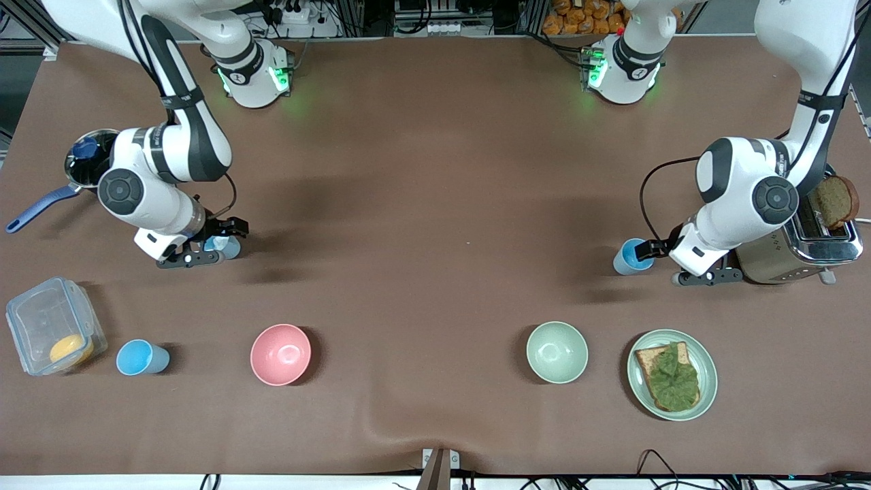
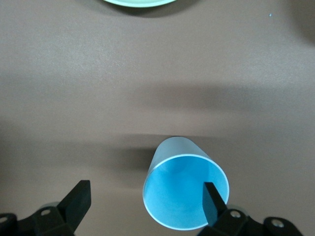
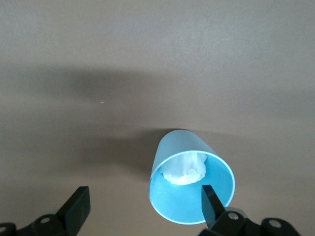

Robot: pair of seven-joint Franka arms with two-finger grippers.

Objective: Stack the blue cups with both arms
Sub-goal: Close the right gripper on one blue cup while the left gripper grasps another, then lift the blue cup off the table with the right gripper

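Three blue cups stand upright on the brown table. One blue cup (image 1: 230, 249) (image 3: 192, 182) with a crumpled white wad inside is at the right arm's end, and my right gripper (image 1: 221, 235) (image 3: 144, 204) is open at it. One finger (image 3: 210, 204) shows over the cup's mouth; the other stands apart outside it. A second blue cup (image 1: 630, 257) (image 2: 186, 189) is at the left arm's end, where my left gripper (image 1: 650, 250) (image 2: 146, 200) is open in the same way. The third blue cup (image 1: 141, 357) stands alone nearer the front camera.
A pink bowl (image 1: 280, 354) and a pale green bowl (image 1: 556, 352) sit near the front. A plate (image 1: 711, 378) carries toast with greens. A toaster (image 1: 803, 238) holding bread stands beside the left arm. A clear container (image 1: 30, 320) and a pot (image 1: 85, 163) flank the right arm.
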